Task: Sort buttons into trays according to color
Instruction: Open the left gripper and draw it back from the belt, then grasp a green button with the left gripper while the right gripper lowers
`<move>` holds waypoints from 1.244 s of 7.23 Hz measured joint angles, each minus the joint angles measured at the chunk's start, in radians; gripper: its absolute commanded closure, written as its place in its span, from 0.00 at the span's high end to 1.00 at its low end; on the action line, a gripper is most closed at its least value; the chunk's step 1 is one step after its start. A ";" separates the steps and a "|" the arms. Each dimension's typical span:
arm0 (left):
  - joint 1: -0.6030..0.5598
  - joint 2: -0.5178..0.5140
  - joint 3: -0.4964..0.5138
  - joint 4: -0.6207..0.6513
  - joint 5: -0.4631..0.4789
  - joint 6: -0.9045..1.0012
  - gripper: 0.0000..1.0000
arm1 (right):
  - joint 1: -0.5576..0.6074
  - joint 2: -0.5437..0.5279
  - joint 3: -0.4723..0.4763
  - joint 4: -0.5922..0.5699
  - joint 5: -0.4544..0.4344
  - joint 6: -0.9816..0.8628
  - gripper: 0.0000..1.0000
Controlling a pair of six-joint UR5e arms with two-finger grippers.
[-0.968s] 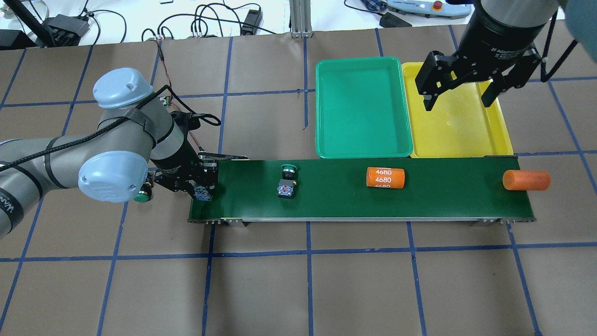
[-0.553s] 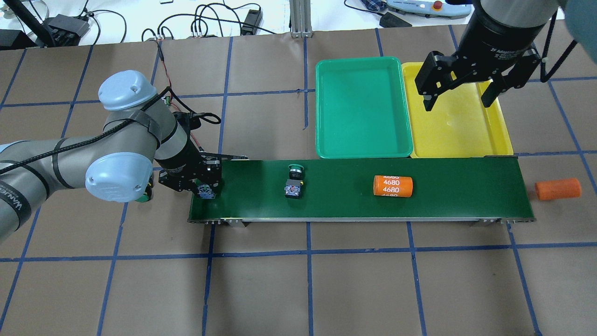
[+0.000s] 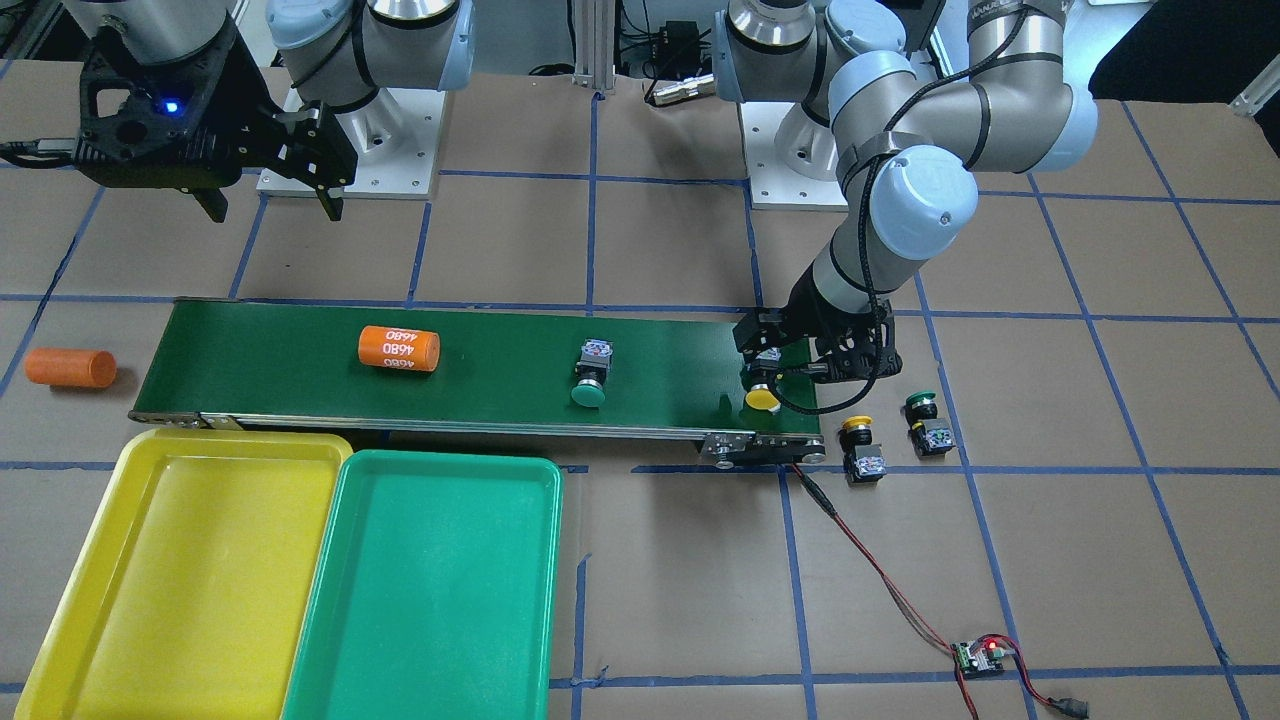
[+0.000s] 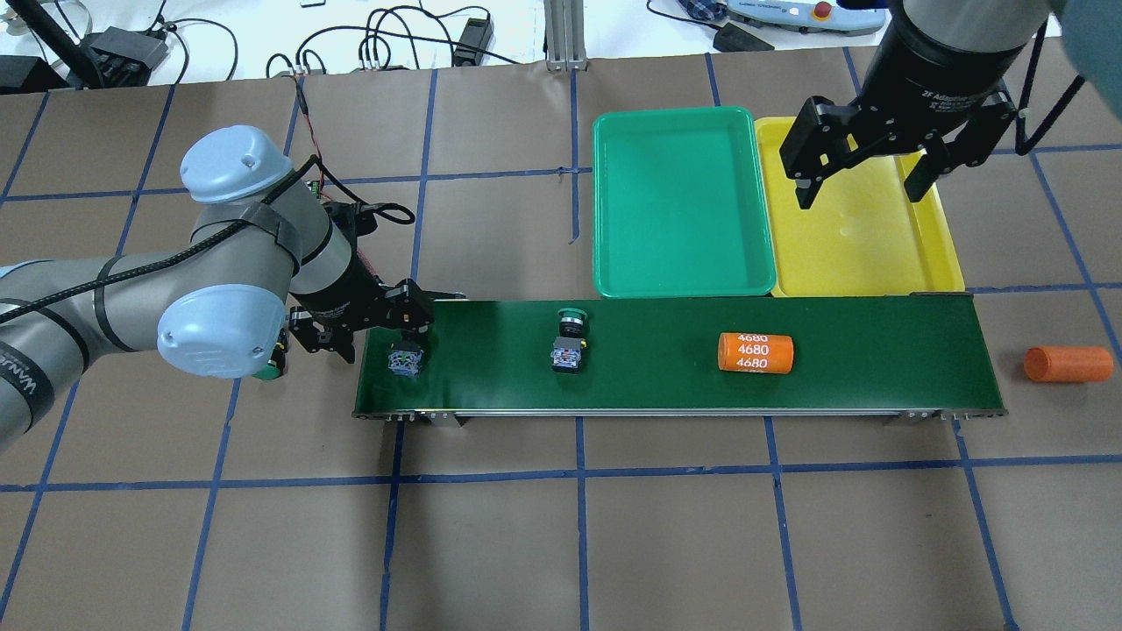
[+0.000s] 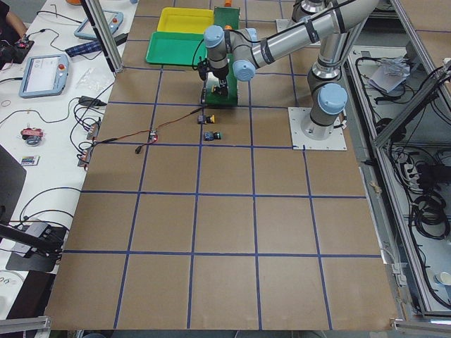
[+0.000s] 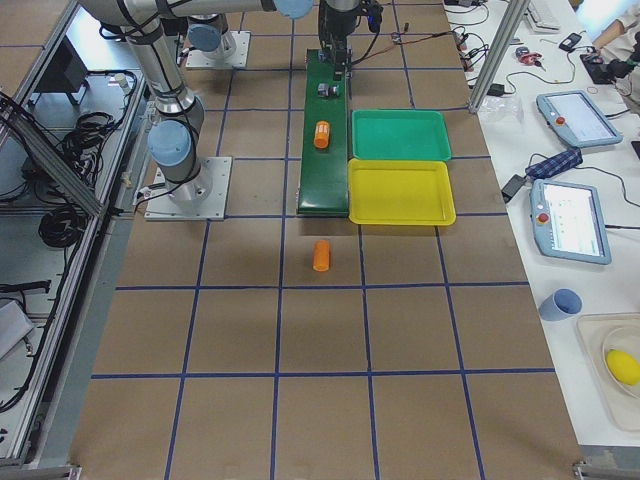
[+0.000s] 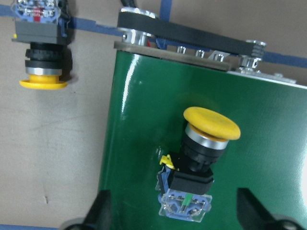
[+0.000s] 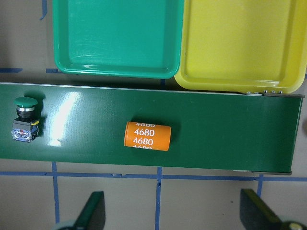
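Since a second ago the left gripper has let go of the yellow button and its fingers now stand apart. Meanwhile the belt has carried the green button and the printed orange cylinder further toward the right gripper. The plain orange cylinder has dropped off the far end onto the counter. The yellow button lies on its side on the belt, just ahead of the left gripper. Its grey block is level with the fingertips, roughly midway between them and touching neither, and its cap points away. It looks light and rigid. The domed cap is smooth and round and likely to slip or roll, so the flat sides of the black body are the better hold. The right gripper hangs wide open high over the belt, with the green tray just beside it and the green button off to its left on the belt.
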 measured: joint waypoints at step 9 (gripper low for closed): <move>0.393 -0.033 0.084 -0.020 0.039 0.532 1.00 | -0.001 0.000 0.000 0.001 0.002 0.000 1.00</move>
